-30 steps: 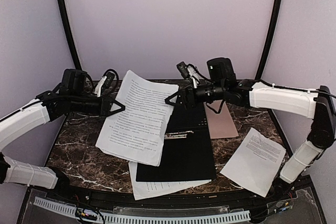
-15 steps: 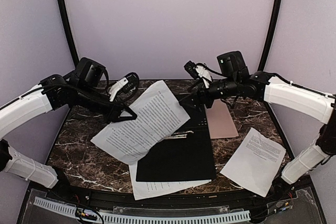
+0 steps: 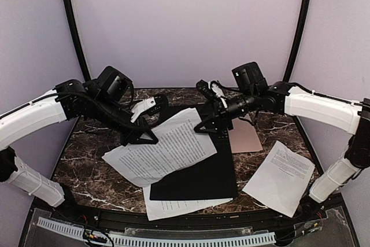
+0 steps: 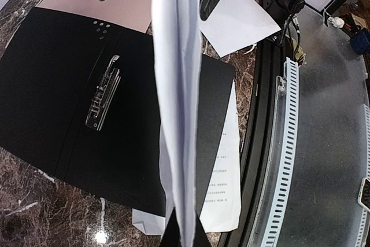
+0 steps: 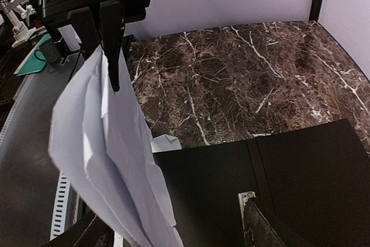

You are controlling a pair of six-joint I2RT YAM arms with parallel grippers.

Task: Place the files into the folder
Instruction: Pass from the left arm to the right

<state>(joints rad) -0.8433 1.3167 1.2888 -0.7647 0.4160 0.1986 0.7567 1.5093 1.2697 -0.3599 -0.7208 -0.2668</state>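
Note:
The folder [image 3: 202,174] lies open at mid-table, black inside, with a metal clip [image 4: 103,93] on its spine. A tan pinkish panel [image 3: 243,137] shows at its far right corner. My left gripper [image 3: 141,137] is shut on the far-left edge of printed white files [image 3: 167,151], which seem to be two layers, and holds them slanted over the folder's left half. My right gripper [image 3: 209,124] is open, one finger on each side of the files' right edge. One more sheet [image 3: 280,177] lies to the right. Another sheet [image 3: 179,203] pokes out from under the folder's near edge.
The marble table [image 3: 87,172] ends in a black raised rim and a slotted cable rail [image 4: 283,143] at the near side. Curved black frame poles [image 3: 72,21] stand at the back corners.
My left gripper has carried the files to the right and toward the near side, turning them flatter over the folder. My right gripper has come toward the near side onto their right edge, its jaws narrowing a little.

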